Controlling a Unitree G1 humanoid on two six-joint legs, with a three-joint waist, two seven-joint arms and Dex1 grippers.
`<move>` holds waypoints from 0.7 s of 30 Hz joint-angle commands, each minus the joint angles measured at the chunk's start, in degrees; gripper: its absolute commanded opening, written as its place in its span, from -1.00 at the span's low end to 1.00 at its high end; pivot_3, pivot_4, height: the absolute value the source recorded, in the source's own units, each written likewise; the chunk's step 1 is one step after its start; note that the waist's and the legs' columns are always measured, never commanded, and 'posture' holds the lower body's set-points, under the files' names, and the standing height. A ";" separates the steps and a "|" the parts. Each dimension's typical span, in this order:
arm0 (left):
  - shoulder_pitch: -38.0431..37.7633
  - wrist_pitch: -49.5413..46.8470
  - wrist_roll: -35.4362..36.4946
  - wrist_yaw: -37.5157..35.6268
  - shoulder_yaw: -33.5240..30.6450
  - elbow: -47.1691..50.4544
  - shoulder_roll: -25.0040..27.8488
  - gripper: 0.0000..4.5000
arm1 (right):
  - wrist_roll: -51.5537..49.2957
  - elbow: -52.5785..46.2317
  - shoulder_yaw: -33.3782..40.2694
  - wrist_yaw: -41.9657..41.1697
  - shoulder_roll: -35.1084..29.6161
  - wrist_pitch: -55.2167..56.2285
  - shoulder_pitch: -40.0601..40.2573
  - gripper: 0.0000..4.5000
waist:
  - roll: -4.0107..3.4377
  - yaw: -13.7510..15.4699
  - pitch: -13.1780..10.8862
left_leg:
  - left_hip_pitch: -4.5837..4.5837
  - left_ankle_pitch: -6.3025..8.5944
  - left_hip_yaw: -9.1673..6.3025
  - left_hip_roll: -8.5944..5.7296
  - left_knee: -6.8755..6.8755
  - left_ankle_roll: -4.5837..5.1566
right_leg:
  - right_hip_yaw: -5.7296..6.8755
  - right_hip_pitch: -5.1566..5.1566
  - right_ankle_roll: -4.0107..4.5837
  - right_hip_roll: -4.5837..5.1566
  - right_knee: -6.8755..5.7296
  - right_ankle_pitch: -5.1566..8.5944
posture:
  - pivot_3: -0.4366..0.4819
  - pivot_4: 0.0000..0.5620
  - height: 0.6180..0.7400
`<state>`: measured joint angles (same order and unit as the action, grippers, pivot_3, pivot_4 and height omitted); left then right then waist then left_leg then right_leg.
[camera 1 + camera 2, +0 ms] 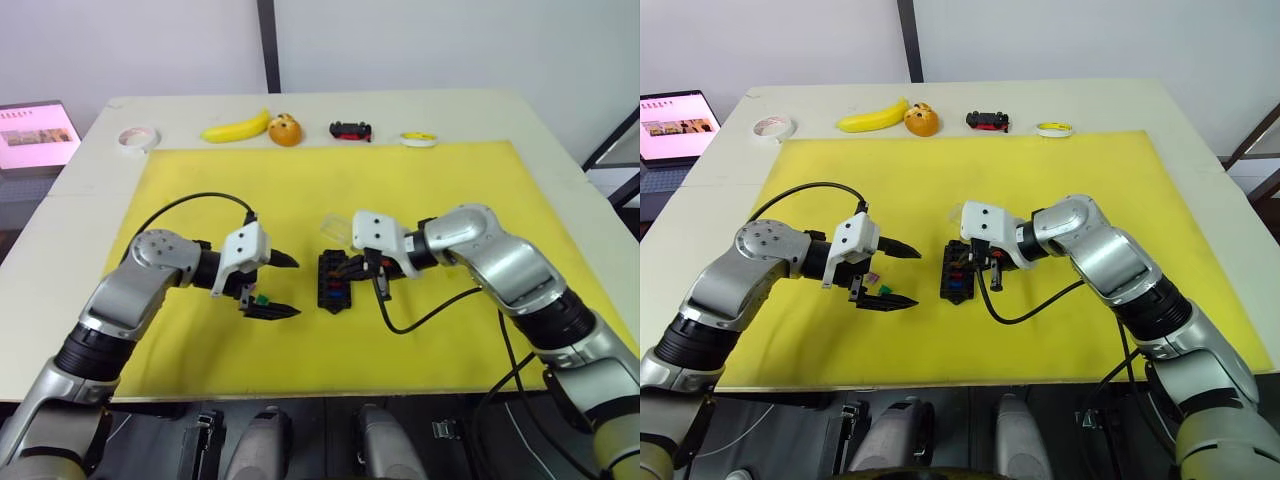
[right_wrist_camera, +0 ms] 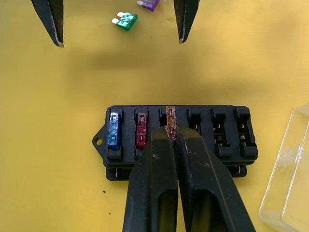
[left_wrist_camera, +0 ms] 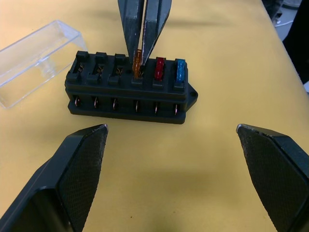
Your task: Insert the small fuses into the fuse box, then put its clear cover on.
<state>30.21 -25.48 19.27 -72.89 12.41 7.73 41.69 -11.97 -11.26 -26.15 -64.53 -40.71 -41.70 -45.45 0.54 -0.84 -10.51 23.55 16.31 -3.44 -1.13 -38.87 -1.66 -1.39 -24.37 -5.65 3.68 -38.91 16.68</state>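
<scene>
The black fuse box (image 1: 333, 283) lies mid-mat, with a blue fuse (image 2: 114, 130) and a red fuse (image 2: 141, 129) seated in one row. My right gripper (image 2: 175, 135) is shut on a tan fuse (image 2: 170, 116) that stands in the third slot of that row. The clear cover (image 1: 338, 230) lies on the mat just beyond the box. My left gripper (image 1: 285, 287) is open just left of the box, with nothing between its fingers. A green fuse (image 2: 126, 20) and a purple fuse (image 2: 148, 4) lie loose on the mat under the left gripper.
The yellow mat (image 1: 450, 180) covers most of the table. Along the far edge sit a tape roll (image 1: 138, 138), a banana (image 1: 236, 129), an orange (image 1: 285, 130), a toy car (image 1: 350, 130) and a yellow roll (image 1: 418, 139). A laptop (image 1: 35, 133) stands at far left.
</scene>
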 commanded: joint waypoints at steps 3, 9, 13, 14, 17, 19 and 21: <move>1.22 0.80 0.04 0.02 -0.50 1.33 -0.10 0.99 | -3.12 -2.27 3.49 -0.38 1.17 -4.70 -1.78 -1.00 | 0.00 -0.02 0.00 | 0.00 0.00 -0.01 0.00 0.00 0.00 | 0.00 0.00 0.00 0.00 -0.01 0.00 | -0.05 -0.47 1.00; 1.39 0.93 -0.03 0.02 -0.45 1.14 -0.23 0.99 | -4.46 -2.98 4.70 -0.33 1.30 -6.61 -3.02 -1.00 | 0.00 -0.01 0.00 | 0.00 0.00 -0.01 0.00 0.00 0.00 | 0.00 0.00 0.00 0.00 -0.01 0.00 | -0.05 -0.47 1.00; 1.46 0.94 -0.07 0.02 -0.42 1.11 -0.31 0.99 | -4.05 -3.24 3.98 -0.17 0.89 -6.32 -2.87 -1.00 | 0.00 -0.01 0.00 | 0.00 0.00 -0.01 0.00 0.00 0.00 | 0.00 0.00 0.00 0.01 -0.01 0.00 | -0.05 -0.47 1.00; 1.45 0.94 -0.09 0.03 -0.42 1.12 -0.31 0.99 | -3.90 -3.32 3.75 -0.18 0.77 -6.20 -2.76 -1.00 | 0.00 -0.01 0.00 | 0.00 0.00 -0.01 0.00 0.00 0.00 | 0.00 0.00 0.00 0.00 -0.01 0.00 | -0.05 -0.47 1.00; 1.44 0.96 -0.19 0.10 -0.38 1.16 -0.30 0.99 | -3.55 -3.52 3.08 -0.31 0.45 -5.94 -2.32 -1.00 | 0.00 -0.03 0.00 | 0.00 0.00 -0.01 0.00 0.00 0.00 | 0.00 0.00 0.00 0.00 -0.01 0.00 | -0.05 -0.47 1.00; 1.41 0.96 -0.24 0.14 -0.35 1.21 -0.29 0.99 | -3.35 -3.45 2.71 -0.28 0.28 -5.77 -2.10 -1.00 | 0.00 -0.03 0.00 | 0.00 0.00 -0.01 0.00 0.00 0.00 | 0.00 0.00 0.00 0.00 -0.01 0.00 | -0.05 -0.47 1.00; 1.39 0.97 -0.26 0.20 -0.32 1.27 -0.30 0.99 | -3.09 -3.21 2.34 -0.25 0.13 -5.56 -1.84 -1.00 | 0.00 -0.01 0.00 | 0.00 0.00 -0.01 0.00 0.00 0.00 | 0.00 0.00 0.00 0.00 -0.01 0.00 | -0.05 -0.47 1.00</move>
<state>30.27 -25.45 19.17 -72.71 12.53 7.73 41.49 -15.46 -12.68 -24.24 -64.59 -39.87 -48.11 -47.22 0.54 -0.85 -10.51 23.55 16.31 -3.46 -1.13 -38.87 -1.66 -1.39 -24.37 -5.65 3.68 -38.92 16.68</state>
